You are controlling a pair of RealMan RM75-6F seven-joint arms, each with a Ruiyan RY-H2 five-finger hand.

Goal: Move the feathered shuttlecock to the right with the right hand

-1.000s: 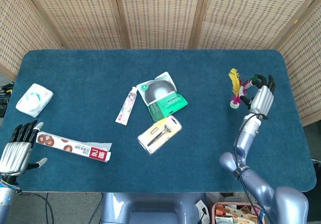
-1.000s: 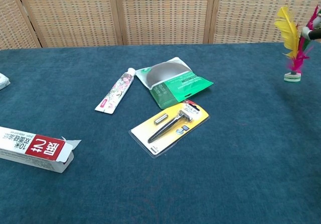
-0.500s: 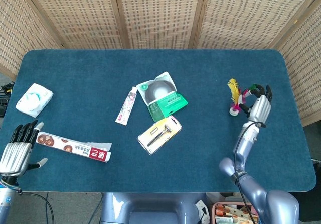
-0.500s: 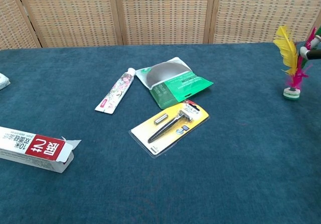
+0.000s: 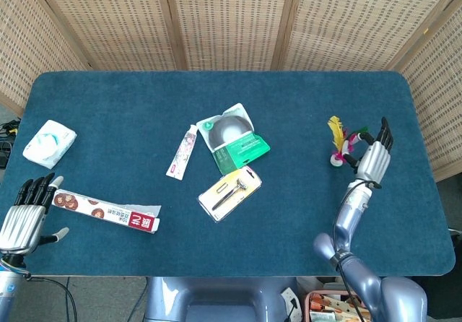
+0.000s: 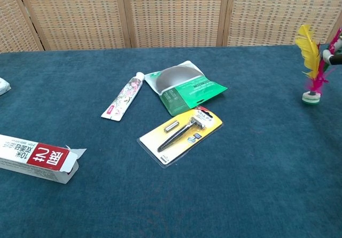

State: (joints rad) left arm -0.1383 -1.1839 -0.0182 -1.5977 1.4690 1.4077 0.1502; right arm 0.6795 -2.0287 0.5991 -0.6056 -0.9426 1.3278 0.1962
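Two hands show from overhead, and only one of them has any part in this. At the lower left edge of the frame the left hand (image 5: pixel 25 217) sits idle with its fingers apart and nothing in them, just beside the end of a long red-and-white box (image 5: pixel 108 211). Above it, near the left edge, lies a white packet (image 5: pixel 49 142). Around the middle of the table (image 5: pixel 130 105) are a slim tube (image 5: pixel 182 151), a green pouch (image 5: pixel 233 138) and a carded razor (image 5: pixel 229 189), all well apart from the action.

Over at the right of the frame the feathered shuttlecock (image 5: pixel 337 141) stands upright on its base, yellow and pink plumes up, already far along toward the right end of the blue cloth. The right hand (image 5: pixel 372 154) is right up against its right side, fingers mostly straightened and pointing toward the top of the frame; whether anything is pinching the feathers I cannot tell, since the chest view only catches a fingertip at its right edge, close to the plumes.

Judging from that, the carry looks done and the shuttlecock set down; what seems left is for the hand to come clear without tipping it.
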